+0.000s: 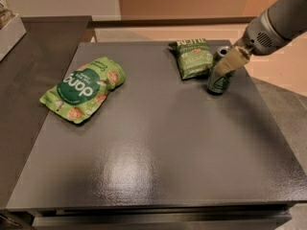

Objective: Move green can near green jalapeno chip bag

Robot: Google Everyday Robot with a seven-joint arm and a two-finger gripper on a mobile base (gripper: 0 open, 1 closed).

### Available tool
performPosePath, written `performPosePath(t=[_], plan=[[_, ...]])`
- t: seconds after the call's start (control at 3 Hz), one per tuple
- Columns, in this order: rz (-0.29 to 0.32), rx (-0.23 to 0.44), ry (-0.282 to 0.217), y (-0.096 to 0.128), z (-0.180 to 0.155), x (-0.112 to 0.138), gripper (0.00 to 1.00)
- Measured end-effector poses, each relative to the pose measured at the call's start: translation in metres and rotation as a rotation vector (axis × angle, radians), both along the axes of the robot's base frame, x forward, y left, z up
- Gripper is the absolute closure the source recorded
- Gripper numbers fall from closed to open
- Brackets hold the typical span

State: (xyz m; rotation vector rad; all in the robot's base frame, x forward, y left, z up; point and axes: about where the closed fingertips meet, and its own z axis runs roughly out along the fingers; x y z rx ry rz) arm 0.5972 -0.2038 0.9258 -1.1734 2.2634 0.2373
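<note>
Camera view of a dark grey table [144, 152]. The green can [218, 82] is shown upright near the table's far right edge, just beside the lower right corner of the green jalapeno chip bag [194, 58]; whether the two touch cannot be told. The chip bag is laid flat, with its white-lettered band towards the far edge. The gripper [226, 66], pale in colour, is brought in from the upper right on a grey arm [273, 25] and is set against the can's upper part, beside its silver top. Whether the gripper is closed on the can or merely placed against it cannot be told. A larger bright-green snack pouch [84, 87] is seen lying flat at the table's left edge, well apart from the can.
</note>
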Motion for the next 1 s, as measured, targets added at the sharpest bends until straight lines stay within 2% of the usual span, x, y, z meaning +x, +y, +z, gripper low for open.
performPosePath(t=[0.67, 1.0], plan=[[-0.011, 0.009, 0.014, -0.0024, -0.0090, 0.0162, 0.39], [-0.005, 0.009, 0.019, 0.0011, -0.0121, 0.0169, 0.00]])
